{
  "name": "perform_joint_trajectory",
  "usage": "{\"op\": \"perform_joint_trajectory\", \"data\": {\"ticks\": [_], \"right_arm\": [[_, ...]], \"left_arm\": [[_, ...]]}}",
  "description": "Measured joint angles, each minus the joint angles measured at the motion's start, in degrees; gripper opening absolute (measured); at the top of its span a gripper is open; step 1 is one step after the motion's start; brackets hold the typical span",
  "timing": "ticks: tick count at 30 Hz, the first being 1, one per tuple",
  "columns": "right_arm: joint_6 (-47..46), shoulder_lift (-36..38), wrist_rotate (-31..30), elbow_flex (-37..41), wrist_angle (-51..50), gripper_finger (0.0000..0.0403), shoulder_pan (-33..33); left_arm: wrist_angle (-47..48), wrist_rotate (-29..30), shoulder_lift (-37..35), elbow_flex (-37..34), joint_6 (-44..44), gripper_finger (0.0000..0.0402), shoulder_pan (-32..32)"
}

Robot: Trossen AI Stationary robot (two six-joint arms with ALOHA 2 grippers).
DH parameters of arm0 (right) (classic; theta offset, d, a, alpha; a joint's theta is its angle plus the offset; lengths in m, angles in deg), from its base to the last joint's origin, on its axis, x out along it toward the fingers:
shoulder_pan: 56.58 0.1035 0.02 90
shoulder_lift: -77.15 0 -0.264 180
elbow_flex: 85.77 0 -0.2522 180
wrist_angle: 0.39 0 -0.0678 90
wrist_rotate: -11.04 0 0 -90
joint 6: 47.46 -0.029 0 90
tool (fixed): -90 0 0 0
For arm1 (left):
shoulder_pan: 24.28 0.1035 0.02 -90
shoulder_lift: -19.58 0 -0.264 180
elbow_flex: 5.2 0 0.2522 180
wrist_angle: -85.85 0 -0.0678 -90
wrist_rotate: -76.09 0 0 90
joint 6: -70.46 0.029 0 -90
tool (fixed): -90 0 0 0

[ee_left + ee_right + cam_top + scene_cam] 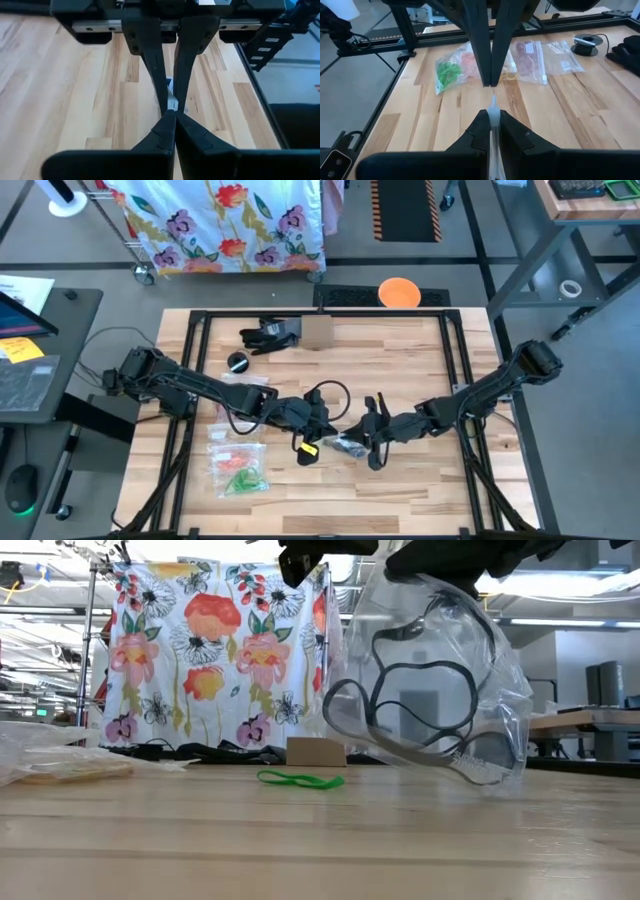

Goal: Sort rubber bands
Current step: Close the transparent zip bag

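Observation:
A clear plastic zip bag [440, 680] with dark rubber bands [420, 670] inside hangs over the middle of the table. My left gripper [175, 114] and my right gripper [492, 112] meet tip to tip over it [345, 442], only the right one shut on its top. One green rubber band [300, 780] lies loose on the tabletop. Flat bags holding green [447, 72] and reddish [525, 52] bands lie at the near left of the table [238, 465]. My left gripper is shut and empty beside the bag's upper edge [172, 102], coming slanting down from the table's left. The bag hangs below the fingers. My right gripper pinches the same upper edge [493, 102] between its fingertips, slanting down from the table's right, opposite the left fingers. The bag sags slack beneath.
A small cardboard box [316, 332], a black glove [268, 333] and a round black object [238, 361] sit toward the far edge. A black frame [455, 370] borders the table. Bare wood lies on the near right.

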Motion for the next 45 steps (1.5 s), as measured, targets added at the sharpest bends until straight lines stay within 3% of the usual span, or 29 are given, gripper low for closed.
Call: {"op": "perform_joint_trajectory", "data": {"ticks": [5,13,19,31,39,42,45], "right_arm": [[0.0,0.0,0.0,0.0,0.5,0.0017,0.0],[0.0,0.0,0.2,0.0,0.6,0.0017,0.0],[0.1,0.0,0.2,-0.1,0.9,0.0017,0.0],[0.1,0.0,0.3,-0.1,-0.1,0.0017,0.1],[0.1,0.0,0.3,-0.1,0.2,0.0017,0.1],[0.1,0.0,0.3,-0.1,0.2,0.0017,0.1],[0.1,0.0,0.3,-0.1,0.1,0.0017,0.1]], "left_arm": [[-0.1,0.4,0.4,0.0,2.6,0.0039,0.0],[-0.4,1.9,0.5,0.0,1.6,0.0151,0.0],[-3.6,0.4,5.6,0.0,-0.6,0.0199,0.0],[-3.0,-5.3,5.8,0.4,-0.3,0.0199,0.9],[-3.0,-5.0,5.5,0.3,-0.4,0.0193,1.0],[-2.6,-5.0,5.5,0.3,-0.2,0.0158,1.0],[-2.5,-5.0,5.5,0.3,-0.1,0.0085,1.0]]}}
